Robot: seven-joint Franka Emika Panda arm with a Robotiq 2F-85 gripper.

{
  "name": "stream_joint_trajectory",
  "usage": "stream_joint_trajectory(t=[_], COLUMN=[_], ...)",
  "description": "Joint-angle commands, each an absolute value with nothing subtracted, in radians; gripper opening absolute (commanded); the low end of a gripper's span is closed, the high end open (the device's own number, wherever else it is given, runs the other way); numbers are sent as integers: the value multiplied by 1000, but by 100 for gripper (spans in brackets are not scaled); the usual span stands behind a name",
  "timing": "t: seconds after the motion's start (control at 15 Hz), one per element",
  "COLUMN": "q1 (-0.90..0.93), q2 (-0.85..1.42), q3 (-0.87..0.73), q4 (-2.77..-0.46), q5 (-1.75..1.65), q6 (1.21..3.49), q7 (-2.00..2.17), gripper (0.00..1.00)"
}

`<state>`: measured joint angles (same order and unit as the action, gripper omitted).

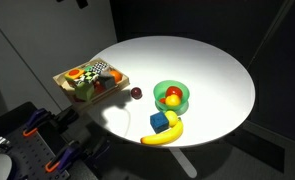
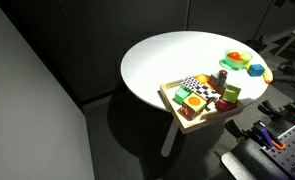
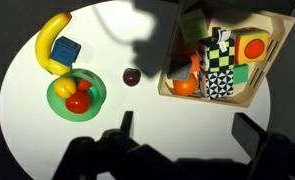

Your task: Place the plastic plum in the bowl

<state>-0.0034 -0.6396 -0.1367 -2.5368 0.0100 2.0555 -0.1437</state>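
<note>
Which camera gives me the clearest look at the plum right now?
The wrist view: the plastic plum lies alone on the white table, unobstructed, between the bowl and the wooden tray. In an exterior view it is small but clear; in an exterior view across the tray it is hard to pick out.

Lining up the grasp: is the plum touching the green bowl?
Apart. The wrist view shows a strip of bare white table between the plastic plum and the rim of the bowl.

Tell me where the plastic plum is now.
In the wrist view the plastic plum lies on the white table between the green bowl and the wooden toy tray, touching neither.
</note>
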Motion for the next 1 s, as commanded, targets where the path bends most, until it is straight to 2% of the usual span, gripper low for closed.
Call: stream_joint_trajectory(t=[0.0,0.47,0.93], q1=[-28,-39,-49], q2=[-492,-278,-172], q3=[-109,-97,-100], q4=[-2424,-2327,-2342], q5=[6,-26,-69], q6=[2024,2026,2133], q7=[-93,-94,-95], gripper=[100,100,100])
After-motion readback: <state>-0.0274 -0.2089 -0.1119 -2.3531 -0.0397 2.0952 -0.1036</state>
